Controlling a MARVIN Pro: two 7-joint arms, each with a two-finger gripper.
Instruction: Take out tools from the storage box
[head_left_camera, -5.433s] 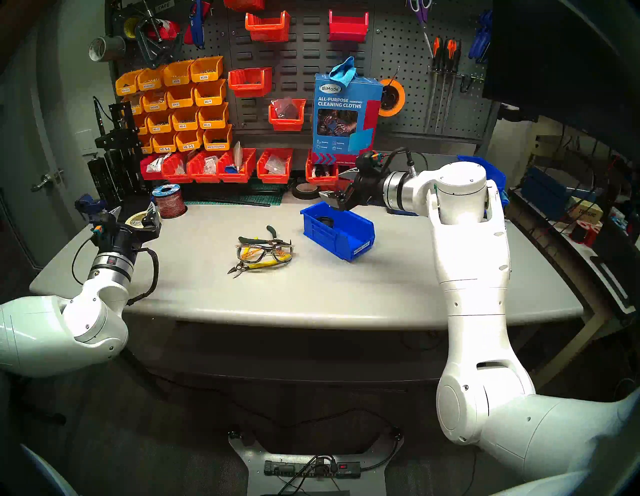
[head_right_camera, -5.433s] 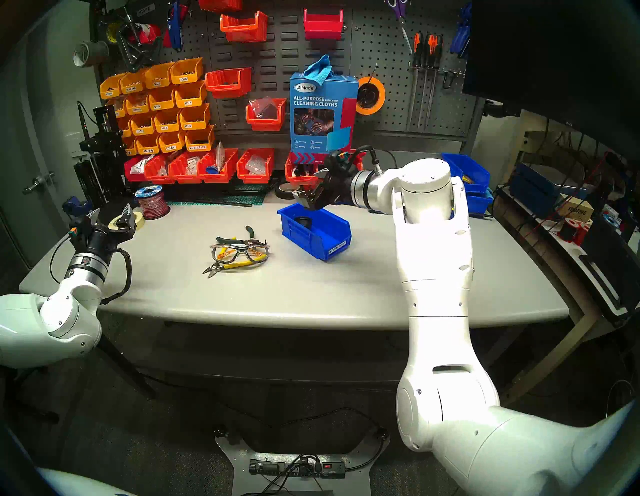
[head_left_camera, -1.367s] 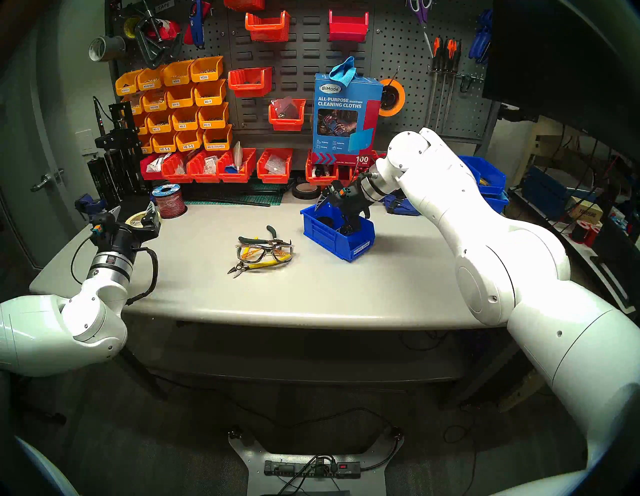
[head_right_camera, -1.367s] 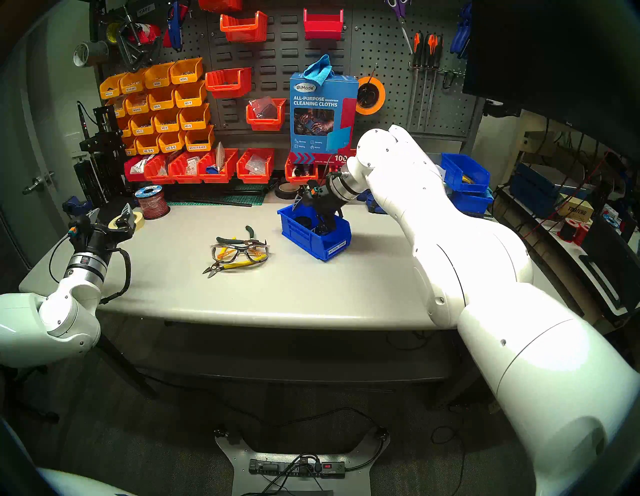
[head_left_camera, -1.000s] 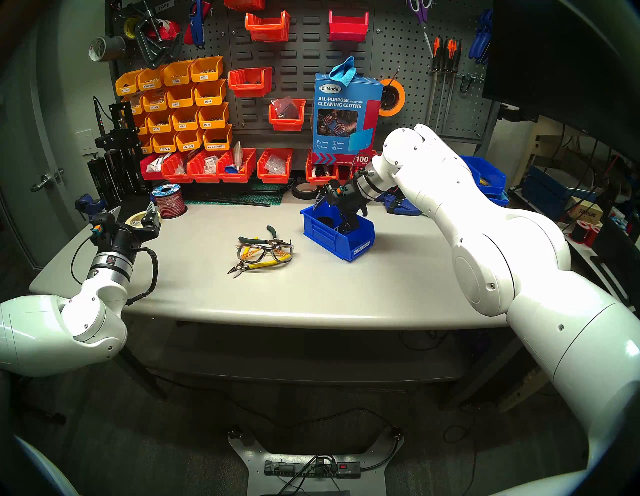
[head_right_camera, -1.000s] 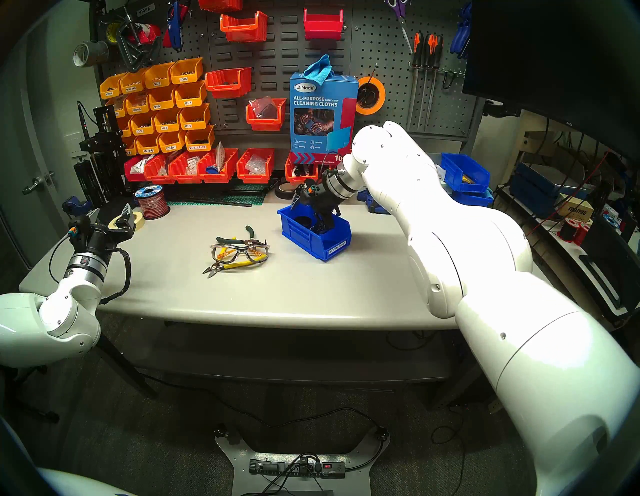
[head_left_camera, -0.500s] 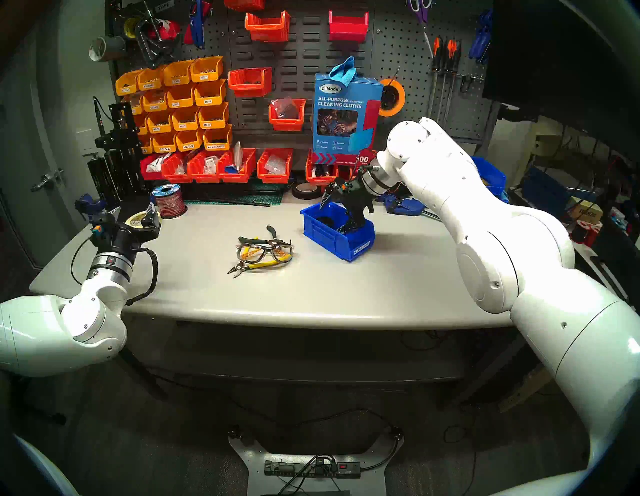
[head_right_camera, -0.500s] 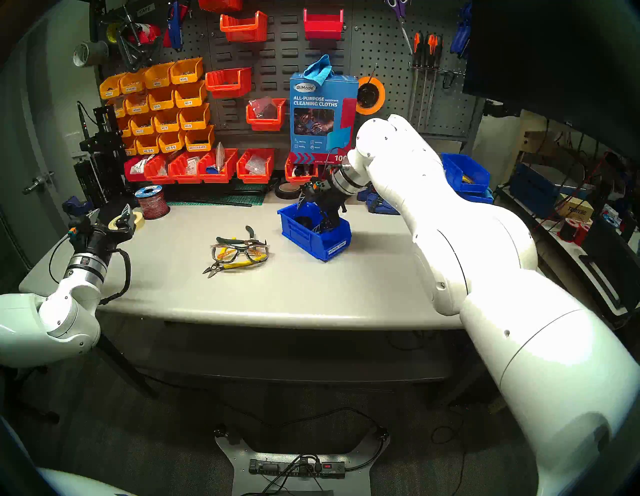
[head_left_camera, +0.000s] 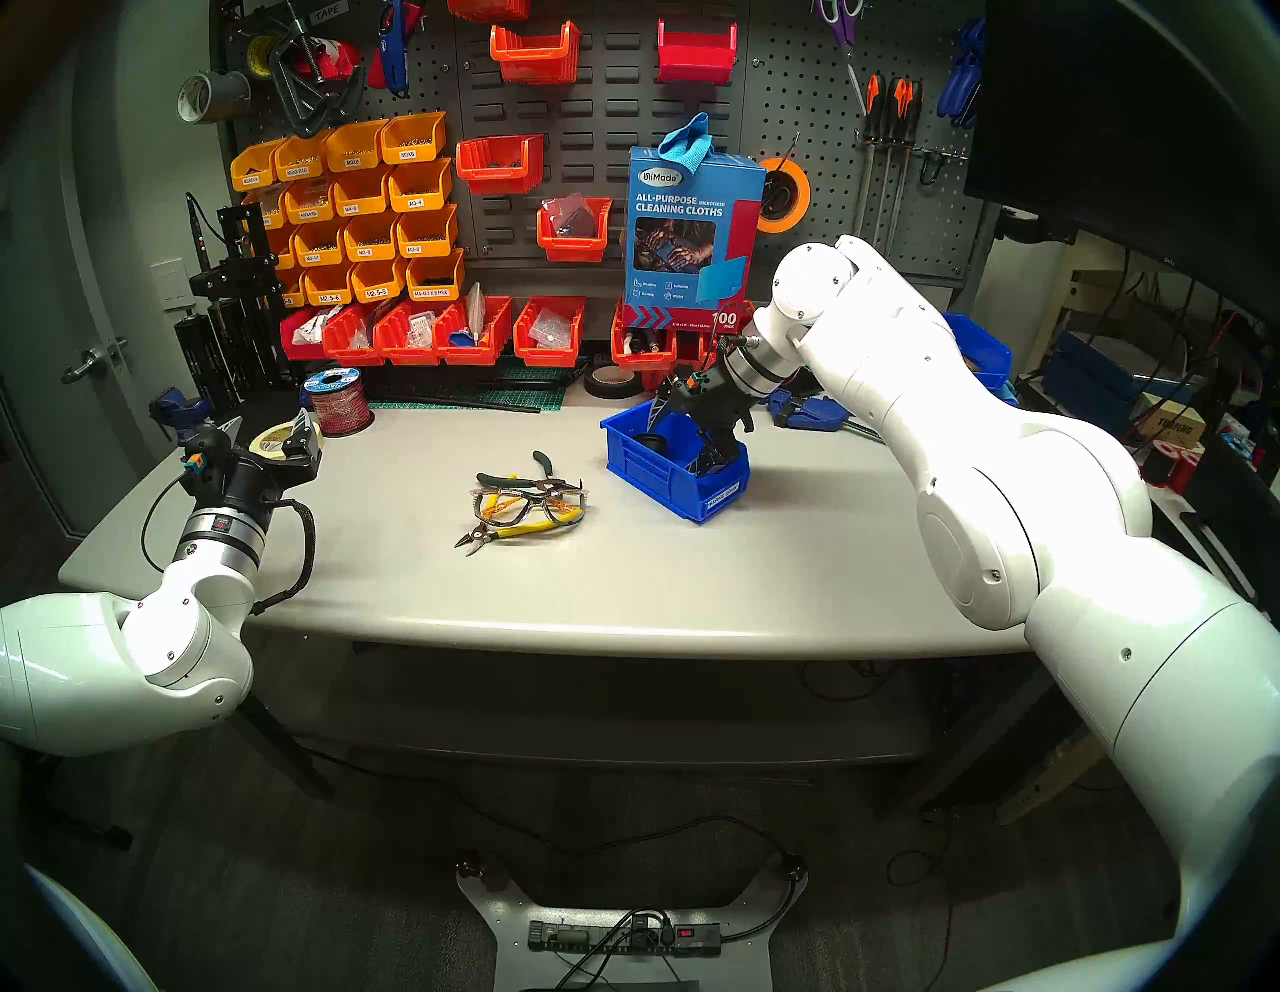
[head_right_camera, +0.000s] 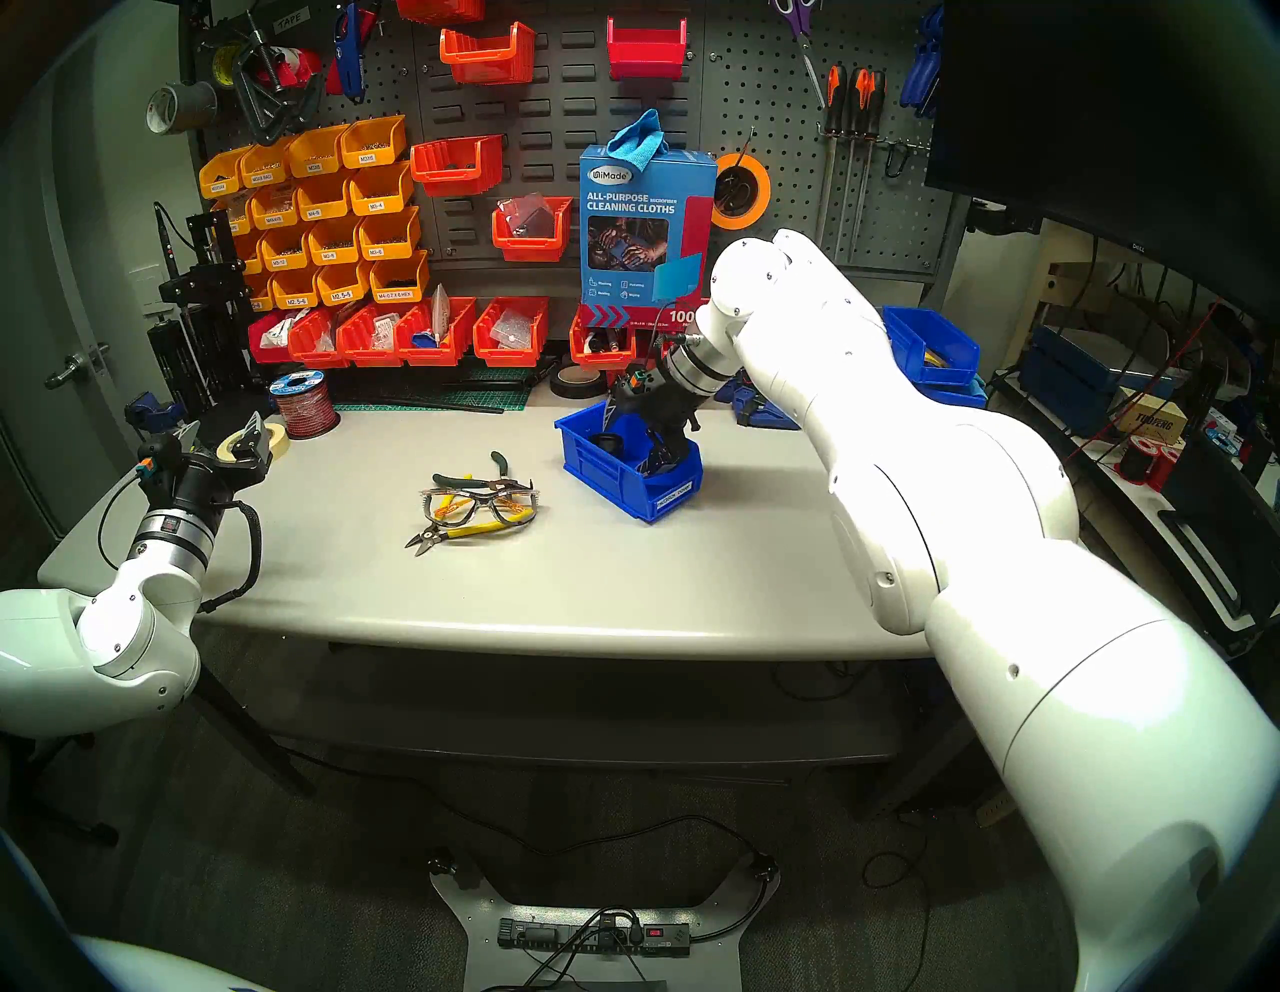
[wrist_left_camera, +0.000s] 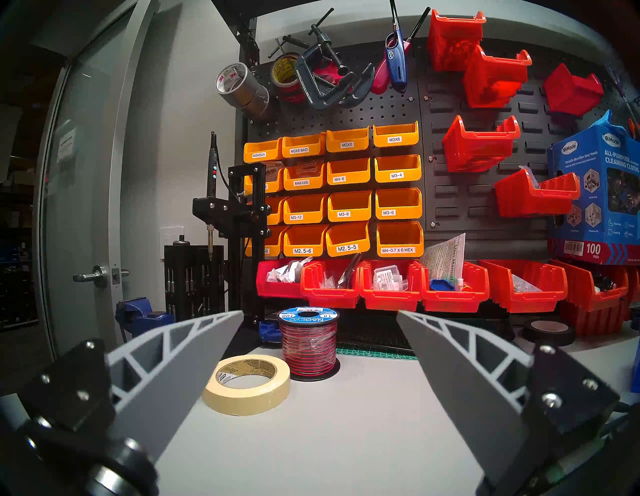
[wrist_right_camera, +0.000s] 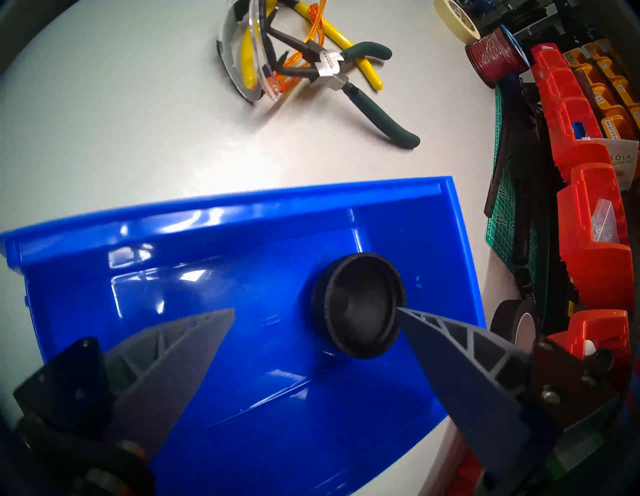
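Black cup-shaped piece (wrist_right_camera: 358, 306) sits in the blue bin (wrist_right_camera: 221, 204), far end, last item inside. R gripper (wrist_right_camera: 315, 313) is down in the bin w/ jaws apart; one fingertip (wrist_right_camera: 403, 311) touches the cup's rim, the other is well clear, nothing pinched yet. A sec ago the jaws stood just as wide; they haven't begun narrowing, but a grab on the cup looks close. Left of the bin, already out on the table (head_left_camera: 692, 582): safety glasses (head_left_camera: 530, 504), green pliers (head_left_camera: 516, 478), yellow cutters (head_left_camera: 509, 532), piled together. Far left, L gripper (wrist_left_camera: 320, 318) hangs spread and empty near the tape roll (wrist_left_camera: 246, 383).
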